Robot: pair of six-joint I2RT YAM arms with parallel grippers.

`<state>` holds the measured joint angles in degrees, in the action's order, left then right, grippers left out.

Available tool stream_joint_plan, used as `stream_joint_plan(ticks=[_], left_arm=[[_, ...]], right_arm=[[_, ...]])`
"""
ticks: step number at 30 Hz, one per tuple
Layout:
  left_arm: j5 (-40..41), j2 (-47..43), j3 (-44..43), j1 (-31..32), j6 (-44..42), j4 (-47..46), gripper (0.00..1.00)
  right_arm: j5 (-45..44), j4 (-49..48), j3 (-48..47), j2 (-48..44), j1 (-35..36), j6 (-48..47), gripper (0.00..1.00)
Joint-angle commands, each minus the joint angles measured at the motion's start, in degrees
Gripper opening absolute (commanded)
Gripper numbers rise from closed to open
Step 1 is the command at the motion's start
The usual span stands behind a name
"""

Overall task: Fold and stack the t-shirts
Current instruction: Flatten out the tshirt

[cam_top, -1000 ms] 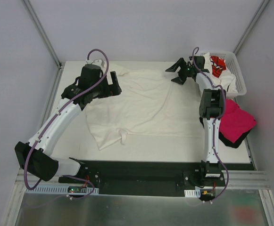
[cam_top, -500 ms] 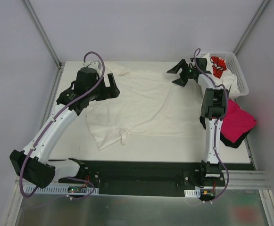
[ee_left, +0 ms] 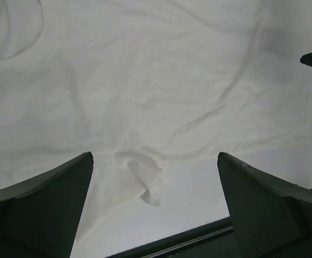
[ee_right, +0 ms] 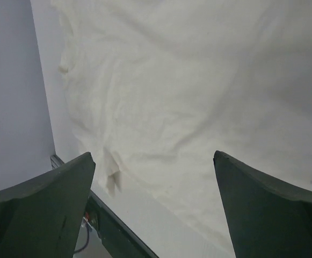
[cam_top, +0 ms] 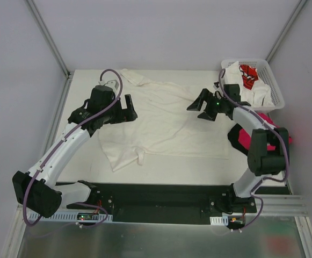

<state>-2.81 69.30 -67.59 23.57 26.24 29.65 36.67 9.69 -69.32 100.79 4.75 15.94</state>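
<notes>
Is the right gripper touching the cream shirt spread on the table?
Apart. In the right wrist view the open right gripper hangs well above the cream shirt, a wide stretch showing below.

This is a robotics lab test cell, not a home or a shop: bare pale-grey wall panels (cam_top: 161,32) close in on three sides, with slanting metal struts (cam_top: 47,37) at the far corners of a white tabletop (cam_top: 80,156). Along the near edge the left arm (cam_top: 64,145) and right arm (cam_top: 251,116) are bolted to a black base plate (cam_top: 161,196) beside aluminium rail (cam_top: 279,204), with purple cables (cam_top: 113,75) looping loose and small circuit boards (cam_top: 86,216) exposed. One homely touch is a cream t-shirt (cam_top: 161,118) spread on that tabletop.
</notes>
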Motion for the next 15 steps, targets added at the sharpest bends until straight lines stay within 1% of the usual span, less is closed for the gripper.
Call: stream_joint_plan(ticks=[1, 3, 6, 10, 11, 12, 14, 15], left_arm=[[-3.43, -2.50, 2.02, -0.02, -1.54, -0.03, 0.99], [-4.48, -2.41, 1.94, -0.02, -1.28, 0.93, 0.99], [-6.67, -2.94, 2.72, -0.02, -0.49, 1.64, 0.99], [-9.40, -4.25, 5.36, 0.16, -0.22, 3.39, 0.99], [-9.67, -4.43, 6.50, 0.24, -0.22, 4.09, 0.99], [-9.24, -4.61, 7.55, 0.51, -0.31, 7.67, 0.99], [-7.84, -4.70, 8.00, 1.03, -0.31, 10.15, 0.99], [-7.48, -4.35, 7.92, 1.12, -0.40, 11.64, 0.99]], right_arm=[[1.12, -2.92, 9.71, -10.34, 2.53, -2.33, 0.95], [1.74, -3.63, 12.96, -13.15, 3.24, -2.06, 0.96], [1.04, -3.89, 14.91, -17.90, 3.86, -0.83, 0.96], [1.66, -2.49, 17.81, -22.38, 8.50, -1.70, 0.96], [0.26, -1.88, 18.34, -24.13, 9.13, -2.14, 0.96], [-1.84, -0.31, 20.43, -27.20, 9.57, -3.36, 0.95], [-5.88, 0.94, 22.20, -30.02, 9.49, -3.99, 0.95], [-6.51, 0.85, 22.64, -30.74, 9.40, -4.17, 0.95]])
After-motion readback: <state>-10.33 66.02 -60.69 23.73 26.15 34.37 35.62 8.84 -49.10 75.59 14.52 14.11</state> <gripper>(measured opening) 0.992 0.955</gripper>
